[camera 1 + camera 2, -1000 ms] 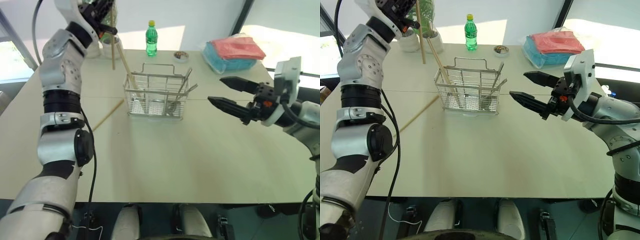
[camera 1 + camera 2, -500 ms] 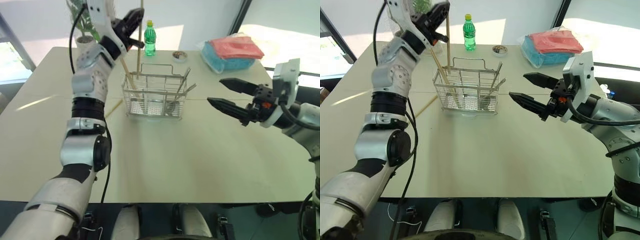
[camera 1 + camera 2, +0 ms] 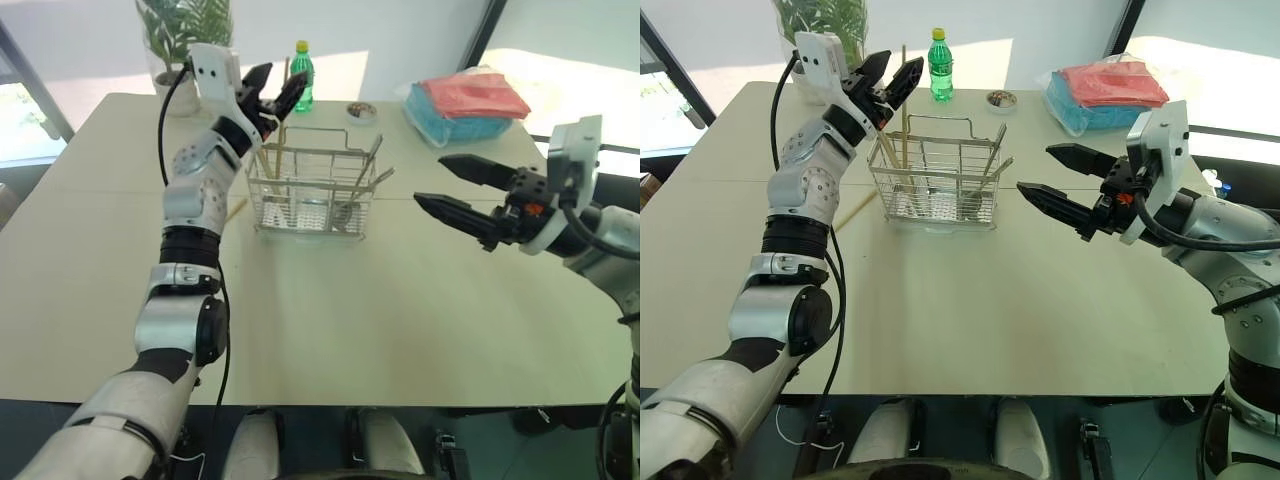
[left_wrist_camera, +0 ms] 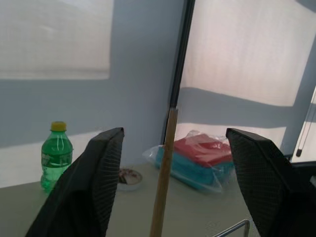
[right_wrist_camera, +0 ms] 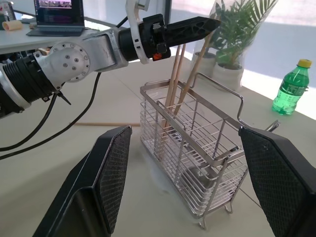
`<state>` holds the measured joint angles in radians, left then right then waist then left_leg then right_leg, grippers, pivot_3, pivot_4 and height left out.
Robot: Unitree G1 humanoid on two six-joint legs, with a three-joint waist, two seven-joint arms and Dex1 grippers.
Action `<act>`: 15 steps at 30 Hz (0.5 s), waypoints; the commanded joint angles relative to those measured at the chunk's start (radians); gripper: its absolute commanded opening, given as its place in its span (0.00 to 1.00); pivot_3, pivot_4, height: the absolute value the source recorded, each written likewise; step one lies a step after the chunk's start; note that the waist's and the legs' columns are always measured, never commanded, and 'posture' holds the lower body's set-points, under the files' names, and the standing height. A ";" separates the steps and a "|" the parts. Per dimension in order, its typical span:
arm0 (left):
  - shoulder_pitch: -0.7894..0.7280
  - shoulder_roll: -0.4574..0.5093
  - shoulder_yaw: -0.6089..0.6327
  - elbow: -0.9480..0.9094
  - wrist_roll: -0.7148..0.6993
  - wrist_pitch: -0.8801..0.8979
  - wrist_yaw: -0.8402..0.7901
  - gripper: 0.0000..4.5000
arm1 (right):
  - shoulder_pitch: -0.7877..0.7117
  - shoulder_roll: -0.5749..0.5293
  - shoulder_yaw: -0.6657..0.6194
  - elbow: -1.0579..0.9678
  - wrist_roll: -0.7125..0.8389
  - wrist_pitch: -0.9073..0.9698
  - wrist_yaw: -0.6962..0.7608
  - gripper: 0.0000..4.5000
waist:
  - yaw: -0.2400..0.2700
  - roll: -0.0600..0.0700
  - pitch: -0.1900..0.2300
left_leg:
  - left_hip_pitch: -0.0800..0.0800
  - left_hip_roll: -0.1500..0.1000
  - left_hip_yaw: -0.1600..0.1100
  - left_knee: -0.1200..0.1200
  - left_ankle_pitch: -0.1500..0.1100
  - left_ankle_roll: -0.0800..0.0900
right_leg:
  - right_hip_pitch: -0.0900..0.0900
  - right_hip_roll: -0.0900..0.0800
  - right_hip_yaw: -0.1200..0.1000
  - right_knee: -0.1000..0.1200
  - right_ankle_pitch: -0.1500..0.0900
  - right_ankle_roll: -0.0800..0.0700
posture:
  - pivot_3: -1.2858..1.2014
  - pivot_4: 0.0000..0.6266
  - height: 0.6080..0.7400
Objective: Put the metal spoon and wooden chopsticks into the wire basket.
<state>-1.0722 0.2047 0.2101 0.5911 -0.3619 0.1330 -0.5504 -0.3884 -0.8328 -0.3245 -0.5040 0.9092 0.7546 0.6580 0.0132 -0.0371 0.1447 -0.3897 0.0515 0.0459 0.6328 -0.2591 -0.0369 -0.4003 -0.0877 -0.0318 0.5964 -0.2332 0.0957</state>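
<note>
The wire basket (image 3: 312, 188) stands on the table at mid-back. Three wooden chopsticks (image 5: 172, 79) stand upright in its left compartment; a fourth stick (image 3: 235, 208) lies on the table left of the basket. My left gripper (image 3: 286, 74) is open just above the basket's left end. The top of one standing chopstick (image 4: 165, 173) rises free between its fingers, touching neither. The metal spoon (image 3: 368, 165) leans in the basket's right end, handle sticking out. My right gripper (image 3: 432, 180) hovers open and empty to the right of the basket, pointing at it.
Behind the basket are a green bottle (image 3: 940, 62), a small dish (image 3: 362, 112) and a potted plant (image 3: 185, 30). A blue and pink bundle in plastic (image 3: 468, 105) lies at the back right. The near half of the table (image 3: 330, 320) is bare.
My left gripper came down and rightward over the basket with a chopstick, then opened and let it go; the stick now stands in the basket. The right arm has not moved.
</note>
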 commanded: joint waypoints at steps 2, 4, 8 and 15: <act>-0.010 0.023 0.011 -0.115 -0.029 0.052 0.018 0.98 | -0.027 -0.003 -0.020 0.003 0.000 -0.020 -0.002 0.80 | 0.000 0.000 0.000 | 0.000 0.000 0.000 0.000 0.000 0.000 | 0.000 0.000 0.000 0.000 0.000 0.000 | 0.52 0.24 0.87; -0.010 0.054 0.024 -0.167 -0.046 0.109 0.029 0.98 | -0.031 -0.001 -0.014 0.011 -0.006 -0.024 -0.001 0.80 | -0.001 0.000 0.000 | 0.000 0.000 0.000 0.000 0.000 0.000 | 0.000 0.000 0.000 0.000 0.000 0.000 | 0.52 0.24 0.87; 0.000 0.182 0.026 -0.290 -0.073 0.281 0.013 0.98 | -0.024 -0.001 -0.002 0.021 -0.027 -0.039 0.011 0.80 | -0.008 0.000 0.000 | 0.000 0.000 0.000 -0.001 0.000 0.000 | -0.001 0.000 0.000 0.001 0.000 0.000 | 0.52 0.24 0.87; 0.027 0.475 -0.056 -0.173 0.037 0.427 -0.088 0.98 | 0.010 -0.017 0.034 0.013 -0.080 -0.073 0.073 0.80 | -0.007 0.001 0.000 | 0.002 0.000 -0.001 -0.001 0.000 0.000 | 0.000 0.001 0.000 0.001 0.000 0.000 | 0.52 0.24 0.87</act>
<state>-1.0452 0.6534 0.1861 0.3805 -0.3686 0.5501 -0.6128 -0.3730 -0.8353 -0.2856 -0.4717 0.8409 0.7089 0.7142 0.0066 -0.0361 0.1446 -0.3881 0.0520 0.0453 0.6319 -0.2591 -0.0370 -0.4005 -0.0869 -0.0318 0.5976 -0.2335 0.0953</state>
